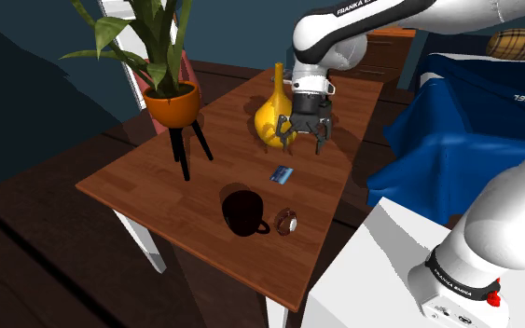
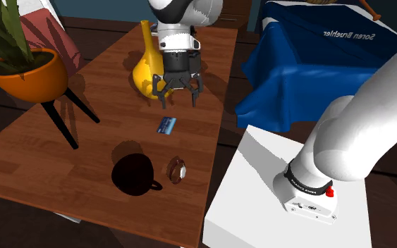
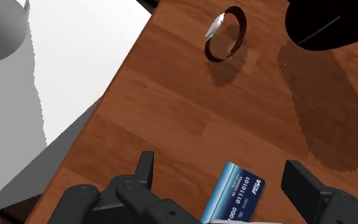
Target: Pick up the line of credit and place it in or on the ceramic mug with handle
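Black fingers [image 3: 145, 172] stand spread wide above the wooden bench [image 3: 171, 95]. The blue card [image 3: 238, 194] lies flat on the wood between them, touched by neither. The dark mug [image 3: 330, 22] sits well beyond their tips.

The card [image 1: 282, 174] lies between vase [image 1: 271, 116] and mug [image 1: 242, 212].

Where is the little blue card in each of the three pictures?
Shoulder view: blue card on the wooden table, between the pincer and the dark mug.
Second exterior view: card just below the pincer.
Wrist view: card between the open pincer's fingers, untouched.
Shared landmark: the dark mug.
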Tool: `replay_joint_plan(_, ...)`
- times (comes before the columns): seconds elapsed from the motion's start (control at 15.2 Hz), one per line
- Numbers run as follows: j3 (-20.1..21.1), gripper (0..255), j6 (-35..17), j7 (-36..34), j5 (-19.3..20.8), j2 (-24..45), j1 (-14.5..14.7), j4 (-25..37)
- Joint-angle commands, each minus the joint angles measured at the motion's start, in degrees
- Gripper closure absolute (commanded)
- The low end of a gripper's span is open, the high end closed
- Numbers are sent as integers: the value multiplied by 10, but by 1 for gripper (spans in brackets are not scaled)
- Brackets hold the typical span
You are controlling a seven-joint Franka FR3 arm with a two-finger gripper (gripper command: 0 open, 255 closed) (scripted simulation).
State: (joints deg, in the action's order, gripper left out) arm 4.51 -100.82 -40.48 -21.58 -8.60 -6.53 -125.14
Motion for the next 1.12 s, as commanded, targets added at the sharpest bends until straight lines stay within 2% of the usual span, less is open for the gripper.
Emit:
replay_joint_plan(0.0, -3, 0, -29, -34, -29, 36, -4, 3)
replay_joint_plan(0.4, -12, 0, -100, -115, -115, 145, -14, 33)
replay_joint_plan(0.86, 0, 0, -149, -107, -132, 160, -1, 3)
replay_joint_plan(1.06, 1, 0, -153, -106, -134, 161, 0, 1)
